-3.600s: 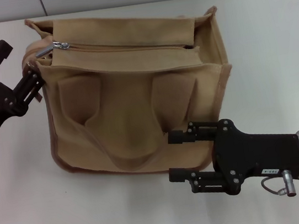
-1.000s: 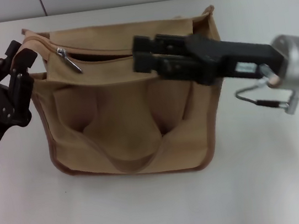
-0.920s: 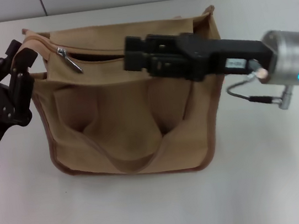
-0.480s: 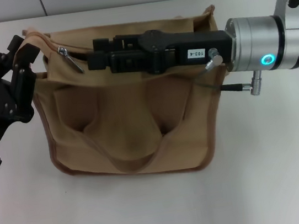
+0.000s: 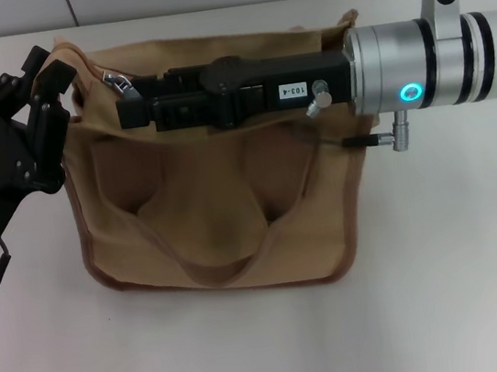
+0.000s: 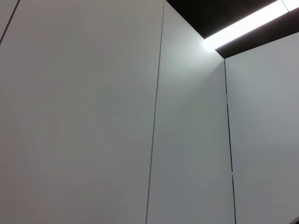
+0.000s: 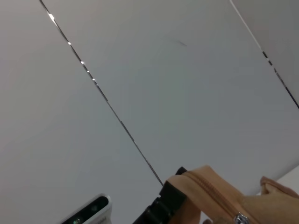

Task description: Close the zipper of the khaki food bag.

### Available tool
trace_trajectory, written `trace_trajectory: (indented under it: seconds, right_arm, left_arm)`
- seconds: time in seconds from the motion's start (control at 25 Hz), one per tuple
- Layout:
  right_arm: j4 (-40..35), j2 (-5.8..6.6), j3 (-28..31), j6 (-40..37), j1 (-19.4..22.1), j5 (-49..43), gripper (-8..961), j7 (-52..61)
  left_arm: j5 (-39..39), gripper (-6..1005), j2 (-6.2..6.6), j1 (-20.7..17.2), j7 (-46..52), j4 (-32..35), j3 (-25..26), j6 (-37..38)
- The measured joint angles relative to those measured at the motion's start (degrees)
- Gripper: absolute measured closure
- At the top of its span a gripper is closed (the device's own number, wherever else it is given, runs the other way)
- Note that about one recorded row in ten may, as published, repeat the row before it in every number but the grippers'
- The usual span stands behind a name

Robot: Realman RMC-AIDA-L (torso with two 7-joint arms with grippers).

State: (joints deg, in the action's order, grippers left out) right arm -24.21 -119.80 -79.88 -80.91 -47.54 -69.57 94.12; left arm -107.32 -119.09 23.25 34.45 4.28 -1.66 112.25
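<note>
The khaki food bag (image 5: 215, 209) lies on the white table, with its handles and pockets facing up. My left gripper (image 5: 49, 73) is shut on the bag's top left corner and holds it up. The zipper runs along the bag's top edge and is mostly hidden under my right arm. Its silver slider and pull tab (image 5: 113, 78) show near the left end. My right gripper (image 5: 129, 106) reaches leftward across the bag top, its tip just beside the slider. The right wrist view shows the bag corner (image 7: 219, 196), the slider (image 7: 240, 218) and part of the left gripper (image 7: 163, 207).
The white table (image 5: 461, 249) surrounds the bag, with a tiled wall behind it. My right arm's silver wrist (image 5: 435, 63) hangs over the bag's right end. The left wrist view shows only wall panels (image 6: 93, 116) and a ceiling light.
My right gripper has come from the bag's front right and swept left along the bag top to the slider. My left gripper has taken the bag's corner and raised it slightly.
</note>
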Motion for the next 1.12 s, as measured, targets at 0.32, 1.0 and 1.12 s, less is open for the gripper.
trace_trajectory:
  seconds: [0.32, 1.0, 1.12]
  right_arm:
    - [-1.18, -0.02, -1.60, 0.15, -0.75, 0.07, 468, 0.13]
    - [-1.22, -0.09, -2.05, 1.17, -0.31, -0.21, 559, -0.17]
    - [-1.15, -0.08, -2.09, 1.18, -0.29, -0.31, 678, -0.19]
  left_arm:
    - [0.01, 885, 0.00, 0.44, 0.00, -0.35, -0.01, 0.01]
    - [0.10, 886, 0.00, 0.66, -0.07, -0.50, -0.01, 0.19]
    - [0.06, 886, 0.01, 0.66, -0.07, -0.50, -0.01, 0.44]
